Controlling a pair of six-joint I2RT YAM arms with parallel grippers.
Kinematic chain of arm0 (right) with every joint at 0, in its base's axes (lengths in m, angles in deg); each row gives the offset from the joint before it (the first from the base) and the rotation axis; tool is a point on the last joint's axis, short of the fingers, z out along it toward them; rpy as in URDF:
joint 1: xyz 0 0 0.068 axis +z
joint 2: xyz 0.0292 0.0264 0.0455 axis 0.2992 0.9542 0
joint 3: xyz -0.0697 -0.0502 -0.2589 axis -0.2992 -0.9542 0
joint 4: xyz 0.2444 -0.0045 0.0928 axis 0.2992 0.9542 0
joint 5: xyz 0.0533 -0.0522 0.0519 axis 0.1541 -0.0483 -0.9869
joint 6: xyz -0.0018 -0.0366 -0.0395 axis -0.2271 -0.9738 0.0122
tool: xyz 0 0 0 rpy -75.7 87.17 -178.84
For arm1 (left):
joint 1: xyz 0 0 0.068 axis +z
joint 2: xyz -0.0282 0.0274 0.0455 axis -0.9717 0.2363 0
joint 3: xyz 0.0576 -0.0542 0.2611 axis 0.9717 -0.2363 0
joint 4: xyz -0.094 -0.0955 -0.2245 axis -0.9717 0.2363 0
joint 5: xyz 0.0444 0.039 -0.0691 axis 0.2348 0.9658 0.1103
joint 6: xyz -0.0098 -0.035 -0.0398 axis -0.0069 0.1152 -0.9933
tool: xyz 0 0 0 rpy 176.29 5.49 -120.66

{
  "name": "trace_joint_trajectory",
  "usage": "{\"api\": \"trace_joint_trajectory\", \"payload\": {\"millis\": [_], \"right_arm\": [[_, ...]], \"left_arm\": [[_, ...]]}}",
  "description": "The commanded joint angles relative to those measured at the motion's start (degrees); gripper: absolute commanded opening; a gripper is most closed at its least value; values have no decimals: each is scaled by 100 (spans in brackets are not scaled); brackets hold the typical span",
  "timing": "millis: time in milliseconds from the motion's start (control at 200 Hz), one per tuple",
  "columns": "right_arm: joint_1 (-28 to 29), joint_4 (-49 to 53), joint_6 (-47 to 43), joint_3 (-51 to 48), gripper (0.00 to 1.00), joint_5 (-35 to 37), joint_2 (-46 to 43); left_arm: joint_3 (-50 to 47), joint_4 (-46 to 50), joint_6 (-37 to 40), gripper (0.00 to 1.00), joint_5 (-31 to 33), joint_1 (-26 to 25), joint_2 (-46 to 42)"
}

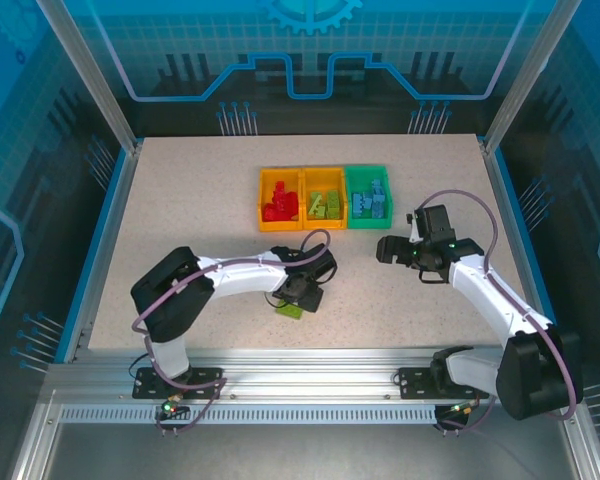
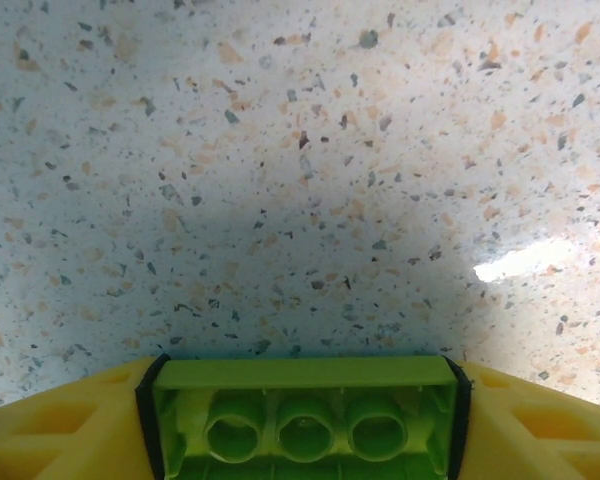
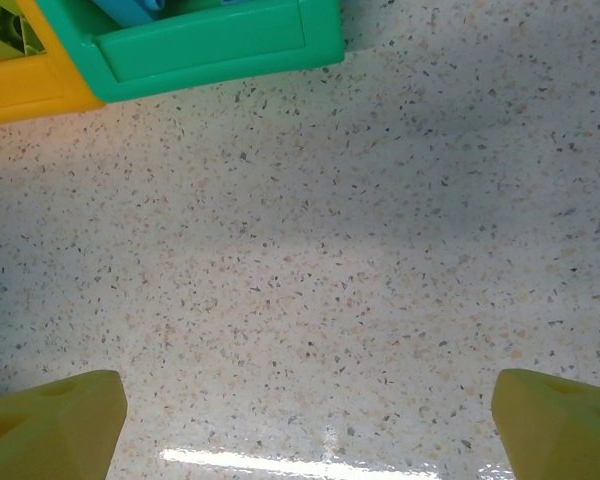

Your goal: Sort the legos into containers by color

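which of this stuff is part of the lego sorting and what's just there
On the job: loose lime lego in the left claw; open right claw; red legos, lime legos, blue legos in the left orange bin, middle orange bin, green bin.
Just there: speckled table, metal rail, purple cables.

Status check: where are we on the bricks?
Left gripper closed on green brick. Right gripper open, empty, near green bin. Path to middle bin looks clear.

The left claw (image 2: 304,420) grips a lime green lego (image 2: 305,374), hollow underside facing the camera, over the speckled table (image 2: 300,180).
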Motion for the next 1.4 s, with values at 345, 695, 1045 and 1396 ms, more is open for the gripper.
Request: {"api": "trace_joint_trajectory", "payload": {"millis": [345, 695, 1045, 1396], "right_arm": [[-98, -54, -85, -117, 96, -107, -53], [-102, -148, -70, -114, 96, -163, 140], [-105, -177, -97, -78, 95, -390, 109], [-67, -204, -31, -287, 95, -475, -39]], "left_arm": [[2300, 359, 801, 63, 289, 898, 808], [6036, 1287, 1773, 65, 215, 1721, 2657], [6293, 1322, 1336, 99, 183, 1979, 2883], [2723, 350, 1131, 99, 445, 1437, 206]]}}
